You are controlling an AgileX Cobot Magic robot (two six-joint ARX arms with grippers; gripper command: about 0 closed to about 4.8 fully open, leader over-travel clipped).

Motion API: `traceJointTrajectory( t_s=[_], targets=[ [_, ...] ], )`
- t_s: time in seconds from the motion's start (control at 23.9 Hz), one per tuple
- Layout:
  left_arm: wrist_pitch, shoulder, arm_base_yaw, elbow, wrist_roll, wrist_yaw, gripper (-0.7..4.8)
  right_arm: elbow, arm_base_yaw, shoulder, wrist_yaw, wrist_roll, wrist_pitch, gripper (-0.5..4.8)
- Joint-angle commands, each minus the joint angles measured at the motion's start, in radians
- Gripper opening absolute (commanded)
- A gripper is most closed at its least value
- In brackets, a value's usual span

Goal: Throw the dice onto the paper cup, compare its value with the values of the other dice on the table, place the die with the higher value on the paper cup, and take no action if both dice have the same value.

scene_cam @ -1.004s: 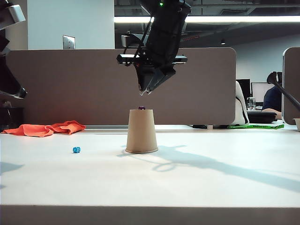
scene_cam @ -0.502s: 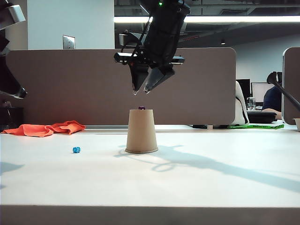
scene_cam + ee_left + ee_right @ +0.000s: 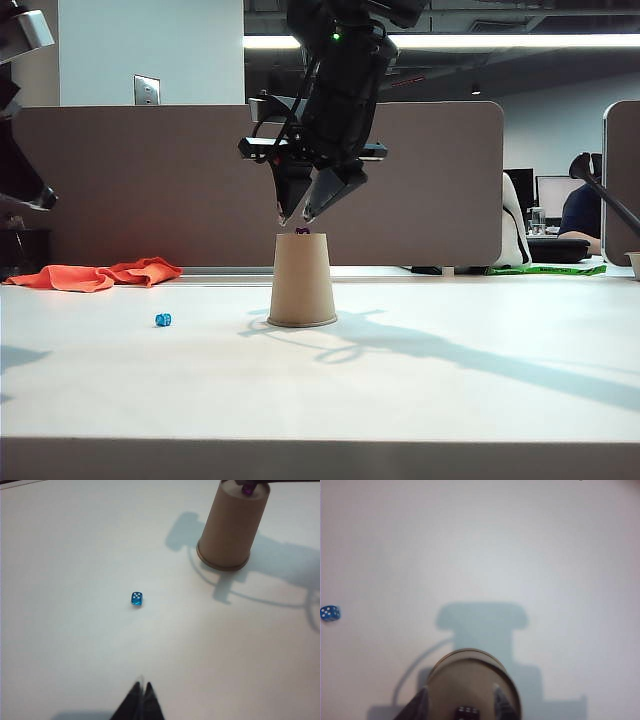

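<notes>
Jaws of right gripper (image 3: 296, 217) parted above dice (image 3: 302, 231)

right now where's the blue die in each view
Exterior: blue die on the table, left of the paper cup.
Left wrist: die mid-frame; cup at a corner.
Right wrist: die at the frame edge.
Shared landmark: the cup.

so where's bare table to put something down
Bare table runs right of the cup, in front of it, and between it and the blue die. Crowded only at the cup: the purple die sits on top and the open right gripper hangs just above. The shut left gripper hangs above the table at the far left.
</notes>
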Motion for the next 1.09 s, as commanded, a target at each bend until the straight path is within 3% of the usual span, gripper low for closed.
traceJointTrajectory(
  t_s=[0.04, 1.09],
  targets=[
    [0.013, -0.001, 0.000, 0.004, -0.003, 0.005, -0.06, 0.005, 0.001, 0.007, -0.002, 0.000, 0.012, 1.71],
    [0.013, -0.001, 0.000, 0.004, -0.004, 0.005, -0.06, 0.004, 0.000, 0.032, -0.003, 0.001, -0.022, 1.65]
  ],
)
